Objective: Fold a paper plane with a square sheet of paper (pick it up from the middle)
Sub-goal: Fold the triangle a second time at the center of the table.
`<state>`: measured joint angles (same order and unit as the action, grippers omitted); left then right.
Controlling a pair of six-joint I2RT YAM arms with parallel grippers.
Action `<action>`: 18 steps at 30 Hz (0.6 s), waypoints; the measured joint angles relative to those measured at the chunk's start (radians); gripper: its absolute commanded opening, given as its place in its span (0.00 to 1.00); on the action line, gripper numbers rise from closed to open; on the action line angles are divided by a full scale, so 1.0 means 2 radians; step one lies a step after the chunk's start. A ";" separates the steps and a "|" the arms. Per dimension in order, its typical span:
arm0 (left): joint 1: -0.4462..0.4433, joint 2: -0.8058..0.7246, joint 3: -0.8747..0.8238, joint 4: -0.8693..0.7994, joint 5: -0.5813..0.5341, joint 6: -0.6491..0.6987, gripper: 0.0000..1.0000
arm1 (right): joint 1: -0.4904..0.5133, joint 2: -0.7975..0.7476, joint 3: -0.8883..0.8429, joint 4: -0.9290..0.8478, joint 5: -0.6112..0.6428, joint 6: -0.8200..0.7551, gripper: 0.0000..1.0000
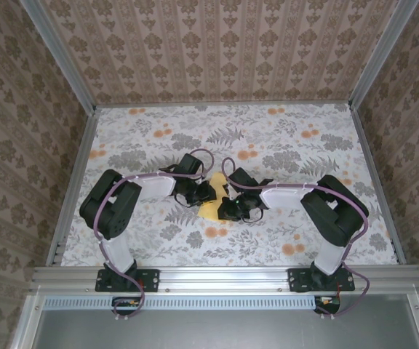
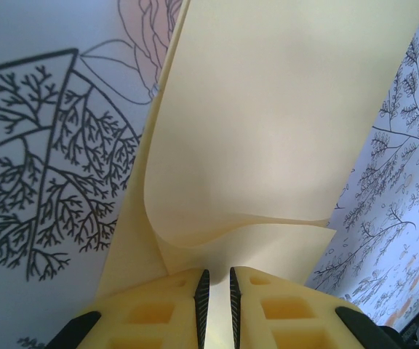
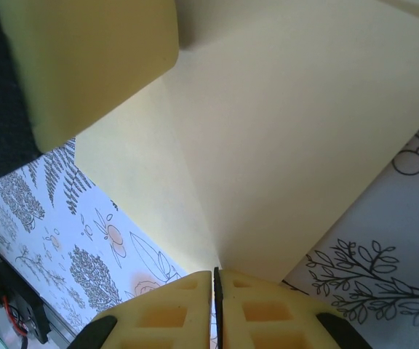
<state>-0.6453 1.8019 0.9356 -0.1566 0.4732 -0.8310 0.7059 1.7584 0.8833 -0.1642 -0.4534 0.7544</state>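
The left gripper (image 2: 215, 276) is part open at the sheet of paper (image 2: 268, 131) — a curled, doubled-over fold lies just ahead of its parted fingers, and the sheet spreads away from them over the leaf-printed bench (image 2: 42, 145). The right gripper (image 3: 214, 276) is slightly open at another edge of the same sheet, with a crease running to its tips. From above, the sheet is seen mid-bench between the two grippers, mostly covered by them. In both wrist views its far edges are cut off — its full outline cannot be made out.
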 measured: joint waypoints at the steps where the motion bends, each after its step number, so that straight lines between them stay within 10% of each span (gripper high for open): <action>1: 0.000 0.000 0.000 0.000 0.000 0.000 0.21 | 0.000 0.000 0.000 0.000 0.000 0.000 0.11; 18: 0.000 0.000 0.000 0.000 0.000 0.000 0.21 | 0.000 -0.003 0.009 -0.023 -0.002 -0.014 0.11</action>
<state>-0.6453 1.8019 0.9356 -0.1570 0.4732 -0.8314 0.7067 1.7519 0.9005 -0.2092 -0.4568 0.7273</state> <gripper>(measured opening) 0.207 0.113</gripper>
